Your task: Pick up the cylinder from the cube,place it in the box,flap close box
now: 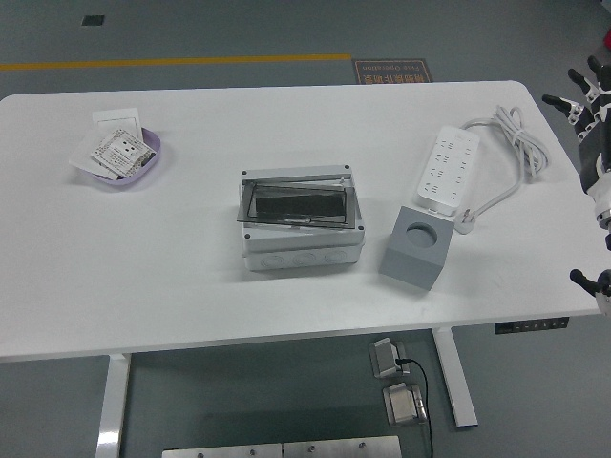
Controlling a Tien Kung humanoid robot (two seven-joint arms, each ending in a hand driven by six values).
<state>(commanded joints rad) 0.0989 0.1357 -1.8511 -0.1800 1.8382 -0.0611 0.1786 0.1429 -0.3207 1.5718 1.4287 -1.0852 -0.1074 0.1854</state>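
Note:
A grey cube point(414, 250) stands on the white table point(172, 258), right of centre. Its top has a round spot point(419, 230); whether that is the cylinder's end or a bare hole I cannot tell. Left of the cube sits the grey box point(303, 239), with its smoky see-through flap point(291, 202) lying over the opening and something dark showing through it. My right hand point(594, 143) hangs at the picture's right edge, off the table's right end, fingers point(577, 103) spread and holding nothing. It is well away from the cube. My left arm is out of view.
A white power strip point(448, 170) with its coiled cable point(520, 143) lies behind the cube at the right. A lilac bowl point(143, 167) with cards in it sits at the far left. Grey pedals point(393, 377) lie on the floor below the table's front edge.

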